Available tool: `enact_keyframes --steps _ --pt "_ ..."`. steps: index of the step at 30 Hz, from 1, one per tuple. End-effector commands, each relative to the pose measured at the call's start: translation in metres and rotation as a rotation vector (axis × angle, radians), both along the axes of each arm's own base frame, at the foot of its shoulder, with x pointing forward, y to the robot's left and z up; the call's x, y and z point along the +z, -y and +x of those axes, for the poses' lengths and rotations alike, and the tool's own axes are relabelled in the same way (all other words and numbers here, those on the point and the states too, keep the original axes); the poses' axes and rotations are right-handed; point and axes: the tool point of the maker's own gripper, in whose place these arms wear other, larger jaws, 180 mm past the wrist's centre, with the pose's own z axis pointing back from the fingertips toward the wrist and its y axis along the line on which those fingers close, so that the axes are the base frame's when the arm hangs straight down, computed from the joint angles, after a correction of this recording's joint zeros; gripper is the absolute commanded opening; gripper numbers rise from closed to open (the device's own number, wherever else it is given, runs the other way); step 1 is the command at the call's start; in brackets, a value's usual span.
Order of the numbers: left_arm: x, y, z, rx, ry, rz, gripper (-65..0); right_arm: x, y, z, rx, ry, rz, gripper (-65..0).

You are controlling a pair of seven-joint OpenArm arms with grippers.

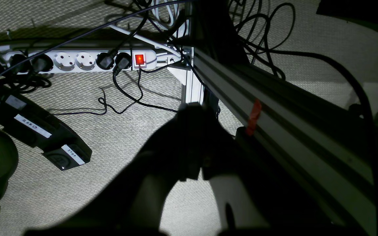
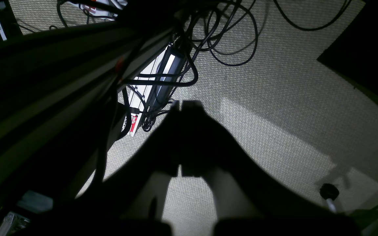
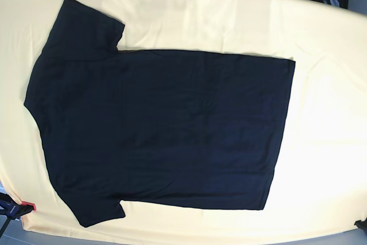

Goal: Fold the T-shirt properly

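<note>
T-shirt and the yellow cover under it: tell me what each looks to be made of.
T-shirt: soft knit fabric, likely cotton, matte black; it lies limp and flat with faint creases and no shine. Yellow cover: thin woven cloth, pale and matte, with soft wrinkles near the edges; the weave itself is too fine to make out, so the fibre stays open.

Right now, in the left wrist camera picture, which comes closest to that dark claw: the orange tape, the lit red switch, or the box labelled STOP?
1. Orange tape, on the metal rail just right of the shut left gripper.
2. Red switch, on the power strip, up and left.
3. STOP box, farthest, on the carpet at far left.
</note>
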Motion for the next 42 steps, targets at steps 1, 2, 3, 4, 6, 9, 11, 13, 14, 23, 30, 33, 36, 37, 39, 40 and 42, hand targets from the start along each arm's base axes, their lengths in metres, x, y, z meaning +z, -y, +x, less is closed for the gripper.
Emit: enact_keyframes --steps 1,2,3,4,6,9,11,13,14,23,30,33,36,37,39,40,42 --pt "0.001 0.002 0.004 0.007 0.017 -0.011 -65.0 0.001 -0.001 0.007 0.002 0.018 0.007 -65.0" --pt "0.001 0.002 0.004 0.007 0.017 -0.011 -65.0 0.001 0.0 0.007 0.002 0.018 0.007 -65.0" --pt "0.001 0.002 0.004 0.007 0.017 -0.011 -65.0 0.001 -0.001 0.007 0.002 0.017 0.008 -65.0" --pt "0.001 0.002 0.004 0.007 0.017 -0.011 -65.0 0.001 -0.001 0.006 0.003 0.016 0.012 -65.0" --pt "0.001 0.002 0.004 0.007 0.017 -0.011 -65.0 0.002 -0.004 0.005 0.009 0.01 0.025 -65.0" --pt "0.001 0.002 0.004 0.007 0.017 -0.011 -65.0 0.002 -0.006 0.004 0.013 0.006 0.035 -65.0" --pt "0.001 0.002 0.004 0.007 0.017 -0.012 -65.0 0.002 -0.006 0.004 0.012 0.007 0.035 -65.0" --pt "0.001 0.002 0.004 0.007 0.017 -0.011 -65.0 0.002 -0.005 0.005 0.012 0.007 0.033 -65.0" --pt "0.001 0.002 0.004 0.007 0.017 -0.011 -65.0 0.002 -0.005 0.005 0.011 0.007 0.032 -65.0" --pt "0.003 0.009 0.001 -0.017 0.009 -0.05 -65.0 0.002 -0.005 0.002 0.015 -0.005 0.031 -65.0" --pt "0.006 0.005 -0.027 -0.11 -0.112 -0.063 -65.0 0.004 0.007 -0.034 0.123 -0.15 0.038 -65.0" --pt "0.011 -0.001 -0.044 -0.057 -0.155 -0.083 -65.0 0.008 0.019 -0.054 0.131 -0.162 0.038 -65.0" --pt "0.019 -0.002 -0.067 -0.081 -0.196 -0.1 -65.0 0.014 0.029 -0.075 0.14 -0.163 0.032 -65.0" --pt "0.023 0.0 -0.076 -0.115 -0.205 -0.104 -65.0 0.017 0.033 -0.083 0.146 -0.166 0.029 -65.0" --pt "0.031 0.001 -0.096 -0.197 -0.215 -0.107 -65.0 0.025 0.038 -0.1 0.143 -0.177 0.03 -65.0" --pt "0.036 0.003 -0.106 -0.237 -0.214 -0.112 -65.0 0.029 0.038 -0.109 0.132 -0.182 0.043 -65.0" --pt "0.048 0.004 -0.125 -0.317 -0.21 -0.124 -65.0 0.041 0.035 -0.127 0.127 -0.199 0.092 -65.0"
